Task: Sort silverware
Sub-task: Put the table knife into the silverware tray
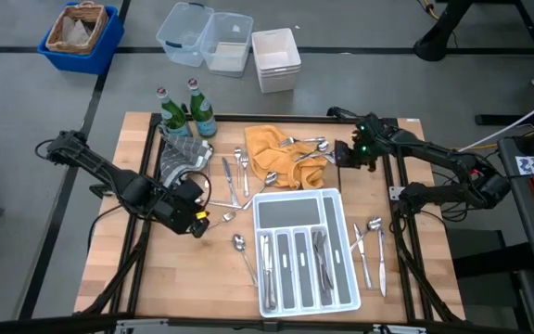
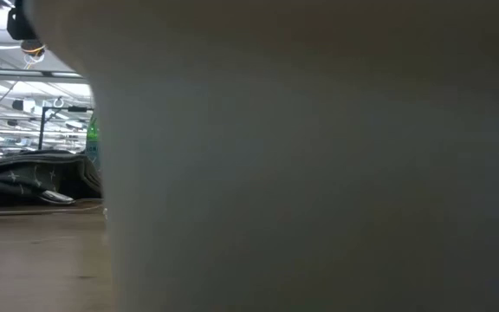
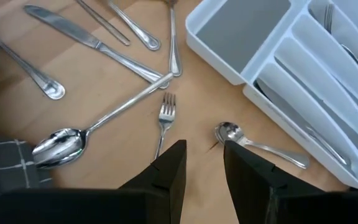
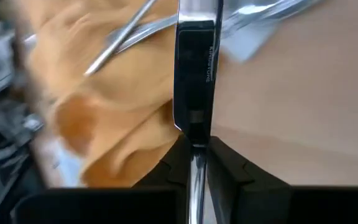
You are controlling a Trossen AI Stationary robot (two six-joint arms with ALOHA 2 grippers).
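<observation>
Over the table in the high view, I see my right gripper (image 1: 344, 153) at the right edge of the crumpled mustard-yellow cloth (image 1: 281, 153), where shiny silver forks and spoons (image 1: 304, 144) lie tangled. The white plastic compartmented tray (image 1: 346, 249) sits near centre, with a few pieces already in its slots. More loose silverware lies on the bare wood to its left and right. My left gripper (image 1: 196, 221) hovers left of the tray, just beside a small silver fork (image 1: 222, 216).

At table height, the low view is almost wholly blocked by a pale blur, so it tells me nothing useful.

From the left wrist view, the fingers (image 3: 169, 174) stand apart with nothing between them, above the small fork (image 3: 165, 114) and a small spoon (image 3: 230, 132). I am too high to pinch either if I close now.

From the right wrist view, the fingers (image 4: 229, 171) are clenched on a flat polished metal handle (image 4: 196, 87), and I cannot tell which utensil it is. It is already lifted clear of the cloth (image 4: 98, 93), but the thin handle could swivel in the pinch.
</observation>
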